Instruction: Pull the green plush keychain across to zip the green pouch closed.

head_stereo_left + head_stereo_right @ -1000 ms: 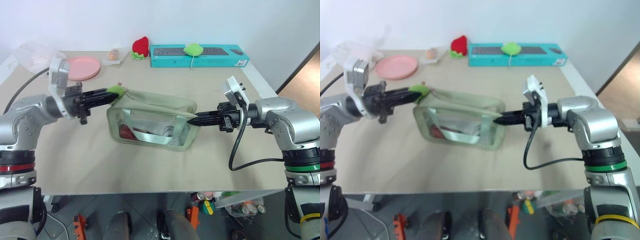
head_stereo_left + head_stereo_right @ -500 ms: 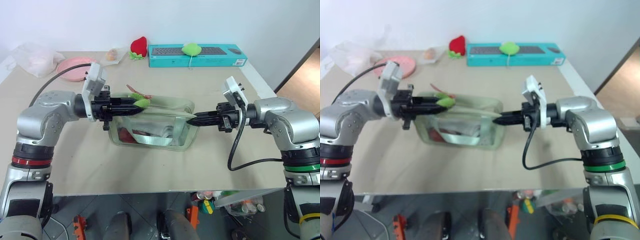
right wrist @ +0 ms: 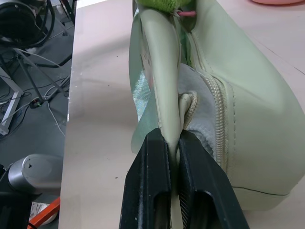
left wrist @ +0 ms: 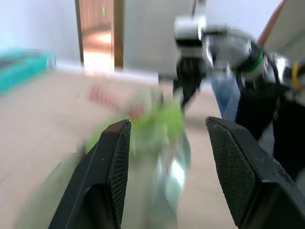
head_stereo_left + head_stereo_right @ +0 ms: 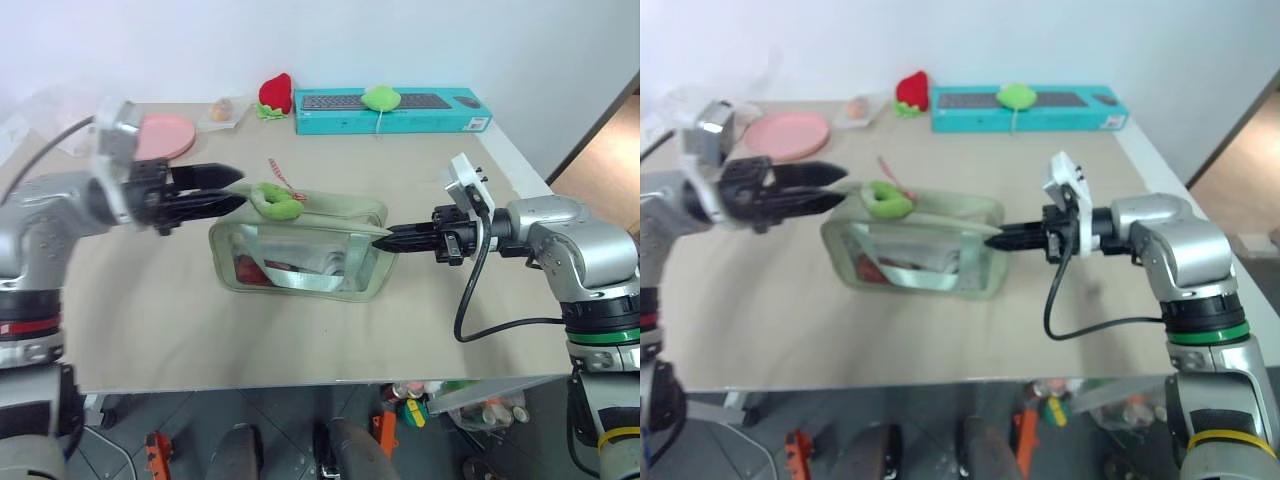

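Observation:
The green pouch (image 5: 300,255) lies mid-table, its clear panel facing me. On its top, toward the left end, rests the green plush keychain (image 5: 276,200) with its red-and-white cord (image 5: 279,174) trailing behind. My left gripper (image 5: 233,186) hovers just left of the keychain, open and holding nothing; in the left wrist view the blurred keychain (image 4: 162,131) sits beyond its fingers (image 4: 107,176). My right gripper (image 5: 386,238) is shut on the pouch's right end, pinching the strap (image 3: 164,95) where it meets the zipper (image 3: 217,102).
At the back stands a teal keyboard box (image 5: 395,112) with a round green plush (image 5: 384,98) on it. A red strawberry plush (image 5: 277,94), a pink plate (image 5: 165,131) and a clear plastic bag (image 5: 685,100) sit back left. The table's edge runs close on the right.
The left gripper pulled the keychain rightward along the pouch's top, then opened, let it go and drew back left. The keychain now lies on the pouch. The right gripper kept still.

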`<state>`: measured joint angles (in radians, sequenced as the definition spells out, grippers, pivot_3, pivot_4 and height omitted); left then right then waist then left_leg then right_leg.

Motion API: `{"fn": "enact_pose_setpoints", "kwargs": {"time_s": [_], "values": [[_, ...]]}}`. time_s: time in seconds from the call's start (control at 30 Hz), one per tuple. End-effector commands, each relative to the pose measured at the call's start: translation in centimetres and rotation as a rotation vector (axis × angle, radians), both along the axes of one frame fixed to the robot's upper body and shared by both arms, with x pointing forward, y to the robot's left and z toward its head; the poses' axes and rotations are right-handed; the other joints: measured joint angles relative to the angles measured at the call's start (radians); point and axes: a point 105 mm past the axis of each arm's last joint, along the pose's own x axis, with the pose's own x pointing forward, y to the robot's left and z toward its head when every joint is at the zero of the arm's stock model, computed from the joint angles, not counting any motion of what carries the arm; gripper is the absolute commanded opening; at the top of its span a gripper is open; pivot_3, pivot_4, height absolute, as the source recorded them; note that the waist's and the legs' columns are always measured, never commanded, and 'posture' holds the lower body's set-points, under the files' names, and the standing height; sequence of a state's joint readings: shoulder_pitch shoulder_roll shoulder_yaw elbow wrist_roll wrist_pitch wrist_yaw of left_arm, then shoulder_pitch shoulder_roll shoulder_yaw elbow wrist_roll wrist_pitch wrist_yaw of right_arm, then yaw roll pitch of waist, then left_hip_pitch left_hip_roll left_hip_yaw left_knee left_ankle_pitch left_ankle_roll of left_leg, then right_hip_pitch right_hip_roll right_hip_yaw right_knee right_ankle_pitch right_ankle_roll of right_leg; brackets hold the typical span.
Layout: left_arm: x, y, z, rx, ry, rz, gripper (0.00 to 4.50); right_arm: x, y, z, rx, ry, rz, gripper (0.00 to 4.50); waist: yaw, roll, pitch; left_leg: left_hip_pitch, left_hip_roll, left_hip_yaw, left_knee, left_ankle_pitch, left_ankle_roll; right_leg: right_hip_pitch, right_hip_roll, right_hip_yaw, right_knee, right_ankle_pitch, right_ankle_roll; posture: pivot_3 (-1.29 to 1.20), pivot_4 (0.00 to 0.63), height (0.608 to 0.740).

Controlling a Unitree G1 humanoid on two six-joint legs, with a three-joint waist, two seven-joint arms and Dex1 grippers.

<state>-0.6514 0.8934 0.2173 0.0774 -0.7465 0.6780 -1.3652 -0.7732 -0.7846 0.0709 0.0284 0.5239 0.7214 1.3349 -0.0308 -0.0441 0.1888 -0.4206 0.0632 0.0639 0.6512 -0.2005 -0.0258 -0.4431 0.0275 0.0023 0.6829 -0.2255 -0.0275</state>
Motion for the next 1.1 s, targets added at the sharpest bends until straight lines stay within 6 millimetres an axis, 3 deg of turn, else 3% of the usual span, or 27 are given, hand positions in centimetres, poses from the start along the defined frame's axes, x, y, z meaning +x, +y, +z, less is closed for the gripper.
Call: {"fn": "enact_pose_setpoints", "kwargs": {"time_s": [0.03, 0.17, 0.27, 0.77, 0.87, 1.03, 1.1], "values": [[0.1, 1.8, 0.0, 0.031, -0.032, 0.068, 2.6, -0.4, 0.1, 1.2, 0.012, -0.045, 0.025, 0.0, 0.004, 0.0, 0.0, 0.0, 0.0, 0.0, 0.0, 0.0, 0.0, 0.0, 0.0, 0.0, 0.0, 0.0, 0.0, 0.0, 0.15, 0.74], [1.2, 4.0, -2.2, 0.051, 0.018, 0.19, 2.6, -0.4, 0.2, 1.1, 0.013, -0.042, 0.029, 0.0, 0.008, 0.0, 0.0, 0.0, 0.0, 0.001, 0.001, 0.0, 0.0, 0.0, 0.0, -0.001, 0.0, 0.0, -0.001, 0.0, 0.15, 0.74], [1.2, 3.9, -3.0, 0.041, 0.031, 0.181, 2.6, -0.4, 0.2, 1.1, 0.015, -0.041, 0.03, 0.0, 0.009, 0.0, 0.0, -0.001, 0.0, 0.001, 0.001, 0.0, 0.0, 0.0, -0.001, -0.001, 0.0, 0.0, -0.001, 0.0, 0.15, 0.74], [1.6, -0.7, -4.7, -0.009, 0.1, 0.047, 2.6, -0.4, 0.0, 1.2, 0.013, -0.047, 0.016, 0.0, 0.01, 0.0, 0.0, -0.001, 0.0, 0.001, 0.001, 0.0, 0.0, 0.0, -0.001, 0.0, 0.0, 0.0, -0.001, 0.0, 0.15, 0.74], [2.5, -1.6, -4.9, -0.021, 0.093, 0.054, 1.84, -0.5, 0.0, 1.2, 0.012, -0.048, 0.014, 0.0, 0.01, 0.0, 0.0, -0.001, 0.0, 0.001, 0.001, 0.0, 0.0, 0.0, 0.0, 0.0, 0.0, 0.0, 0.0, 0.0, 0.15, 0.74], [2.4, -2.0, -5.2, -0.019, 0.107, 0.032, 0.14, -0.4, 0.0, 1.2, 0.011, -0.049, 0.01, 0.0, 0.009, 0.0, 0.0, -0.001, 0.0, 0.001, 0.001, 0.0, 0.0, 0.0, 0.0, 0.001, 0.0, 0.001, 0.0, 0.0, 0.15, 0.74], [2.4, -1.8, -5.4, -0.016, 0.112, 0.036, 0.02, -0.4, -0.1, 1.1, 0.01, -0.05, 0.007, 0.0, 0.009, 0.0, 0.0, -0.001, 0.0, 0.001, 0.001, 0.0, 0.0, 0.0, 0.0, 0.001, 0.0, 0.001, 0.0, 0.0, 0.15, 0.74]]}}
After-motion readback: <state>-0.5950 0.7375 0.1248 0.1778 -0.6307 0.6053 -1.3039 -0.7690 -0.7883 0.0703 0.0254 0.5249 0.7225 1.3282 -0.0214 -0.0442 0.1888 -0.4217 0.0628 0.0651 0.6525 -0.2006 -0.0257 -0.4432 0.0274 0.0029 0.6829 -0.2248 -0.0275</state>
